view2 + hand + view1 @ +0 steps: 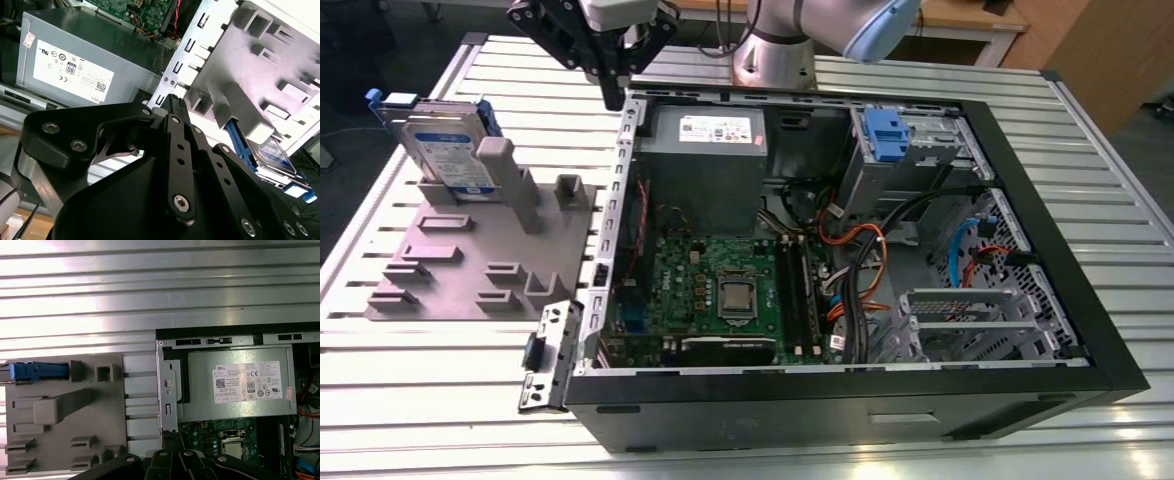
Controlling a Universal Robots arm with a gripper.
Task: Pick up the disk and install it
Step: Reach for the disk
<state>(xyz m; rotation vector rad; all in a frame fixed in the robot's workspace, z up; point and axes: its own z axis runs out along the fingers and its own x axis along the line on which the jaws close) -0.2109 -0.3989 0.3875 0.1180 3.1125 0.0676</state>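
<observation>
The disk (447,145) is a silver-grey drive with a white and blue label and blue side rails. It stands upright in a slot of the grey fixture plate (467,260) at the exterior view's left. My gripper (611,95) hangs above the open computer case's back left corner, to the right of the disk and apart from it. Its fingers meet at the tips, shut with nothing between them. In the second wrist view the gripper (172,102) points toward the case edge, with the disk (274,152) off to one side. The first wrist view shows the disk's blue tab (35,371) edge-on.
The black computer case (854,400) lies open on the slatted metal table. Inside are the grey power-supply box (707,135), the green motherboard (720,290), cables, a blue latch on a metal cage (887,135) and a grey drive bay (974,320).
</observation>
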